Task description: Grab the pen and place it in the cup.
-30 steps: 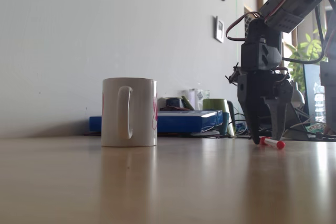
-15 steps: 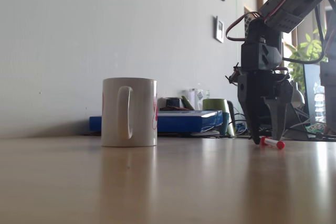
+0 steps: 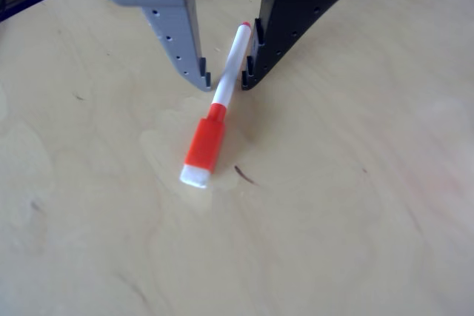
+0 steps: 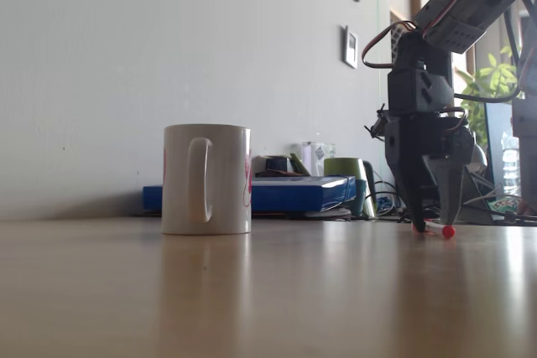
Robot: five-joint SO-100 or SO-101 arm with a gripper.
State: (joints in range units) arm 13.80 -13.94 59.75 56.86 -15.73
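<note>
The pen [image 3: 220,104] lies flat on the wooden table, white barrel with a red cap toward the lower left. My gripper [image 3: 226,81] stands open over it, one grey finger [image 3: 191,64] and one black finger [image 3: 255,68] on either side of the barrel, tips down at the table. In the fixed view the gripper [image 4: 430,225] reaches the tabletop at the right, and the pen [image 4: 440,229] shows low between its fingers. The cup [image 4: 206,179], a white mug with its handle facing the camera and pink at its side, stands upright well to the left.
A blue flat box [image 4: 294,194] and a green container [image 4: 346,169] sit at the back by the wall. Cables, a plant [image 4: 489,81] and a monitor stand behind the arm at the right. Bare wood lies between mug and gripper.
The gripper has shifted slightly right, still open around the pen. The pen now appears shorter in the fixed view, partly hidden between the fingers. The mug has not moved.
</note>
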